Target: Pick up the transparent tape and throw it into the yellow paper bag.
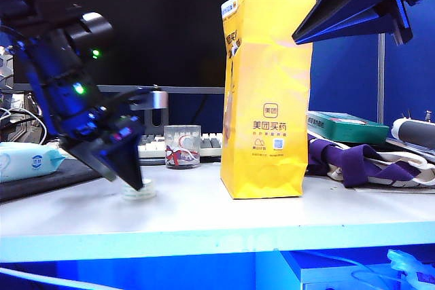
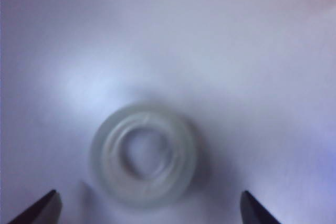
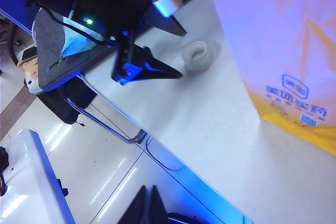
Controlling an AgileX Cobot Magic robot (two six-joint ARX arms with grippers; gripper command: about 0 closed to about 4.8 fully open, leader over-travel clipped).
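Left wrist view: transparent tape (image 2: 143, 154) lies flat on the bench (image 2: 236, 51), hole facing up, between the two dark fingertips (image 2: 39, 209) of the left gripper (image 2: 147, 211), which stand wide apart and clear of the roll on both sides
Exterior view: left gripper (image 1: 129, 171) is down low over the tape (image 1: 138, 190), near the bench's front edge towards its left end; nothing gripped yet
Tape's place: well apart from the yellow paper bag (image 1: 266, 93), which stands upright near the middle of the bench (image 1: 204, 222); a glass cup (image 1: 182, 146) sits further back between them
Right wrist view: right gripper (image 3: 147, 203) shows only as two dark tips drawn together at the frame's edge, holding nothing; it hangs high, above the bag's right side in the exterior view (image 1: 353, 15)
Same view: tape (image 3: 197, 56) sits just beside the left claw's open tips (image 3: 163, 45), bag wall (image 3: 273, 35) off to one side
How it should handle: a light, stiff little ring, I'd say; smooth plastic sides, so likely slippery under a weak pinch
Where to grip: across the outer rim, one fingertip on each side, squeezing through the centre; the low profile means the tips probably need to reach almost to the bench
Risk: an off-centre pinch could squirt the roll away across the smooth top
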